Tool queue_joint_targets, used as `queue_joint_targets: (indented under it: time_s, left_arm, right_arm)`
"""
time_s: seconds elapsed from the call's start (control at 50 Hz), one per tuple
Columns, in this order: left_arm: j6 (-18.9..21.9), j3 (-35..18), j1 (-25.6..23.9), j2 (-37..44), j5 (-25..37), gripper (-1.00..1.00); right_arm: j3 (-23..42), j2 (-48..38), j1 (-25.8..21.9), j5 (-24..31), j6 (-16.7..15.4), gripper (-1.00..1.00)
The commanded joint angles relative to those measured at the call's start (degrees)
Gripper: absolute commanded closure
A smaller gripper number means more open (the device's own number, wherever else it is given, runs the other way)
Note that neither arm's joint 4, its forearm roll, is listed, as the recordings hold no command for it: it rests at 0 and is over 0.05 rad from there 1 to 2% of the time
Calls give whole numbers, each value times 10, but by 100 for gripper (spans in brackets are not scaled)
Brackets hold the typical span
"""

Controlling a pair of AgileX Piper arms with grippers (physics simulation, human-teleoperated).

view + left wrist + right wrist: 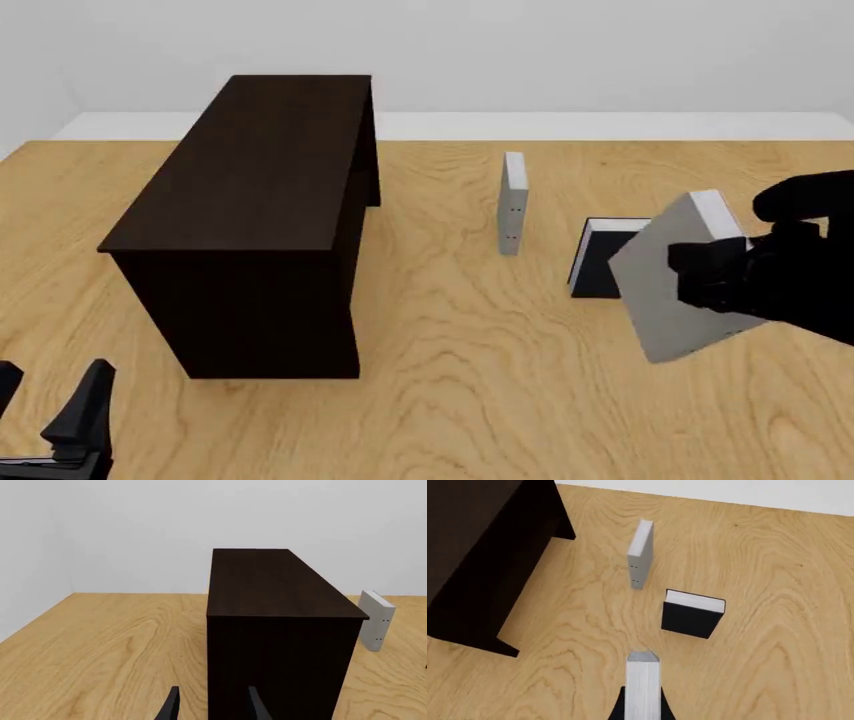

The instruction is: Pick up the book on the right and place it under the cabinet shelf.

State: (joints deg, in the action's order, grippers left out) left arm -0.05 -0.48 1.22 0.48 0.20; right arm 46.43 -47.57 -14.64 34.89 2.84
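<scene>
Nearest the camera, the left gripper (54,415) sits low at the front corner of the worktop (481,400). Its fingers (91,400) are spread apart and hold nothing. It waits just in front of the cabinet.

On the other side, the right gripper (714,275) has the book (674,290). The fingers are closed tight on the book's edge. The book looks lifted off the worktop and tipped at a slant. In the right wrist view the book (642,690) sticks out straight between the fingers.

Just behind the held book, a black book (603,255) with white pages stands upright. A little farther back, a thin grey book (514,200) stands upright.

The cabinet shelf (254,200) is the big dark box on the left, well apart from the held book. Its open side faces right.

So the picking up looks done, and the carrying step is in hand. Next, I think the right arm must move the book left, past the two other books without bumping them. Then it should lay the book flatter and slide it into the low gap under the shelf.
</scene>
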Motion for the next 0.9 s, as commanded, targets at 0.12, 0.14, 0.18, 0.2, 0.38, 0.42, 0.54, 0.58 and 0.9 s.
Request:
queue_joint_targets:
  time_s: [0.12,0.14,0.18,0.2,0.38,0.42,0.54,0.58,0.9]
  left_arm:
    - [0,-2,0,-1,3,-100]
    - [0,-2,0,-1,3,-100]
    - [0,-2,0,-1,3,-100]
    - [0,-3,0,-2,5,-100]
    - [0,0,0,-1,1,-100]
    - [0,-1,0,1,1,-100]
    - [0,-1,0,2,-1,-100]
    - [0,-1,0,2,-1,-100]
    - [0,0,0,5,-5,-100]
  right_arm:
    - [56,-3,-69,-23,87,100]
    - [51,-5,-86,-25,112,100]
    - [57,-16,-92,-40,126,100]
    - [59,-19,-91,-43,126,100]
    - [62,-24,-141,-105,184,100]
    - [39,-36,-149,-197,239,100]
    - [-3,-57,-148,-304,285,100]
    - [-6,-71,-143,-320,279,100]
    - [-54,-161,-149,-506,343,100]
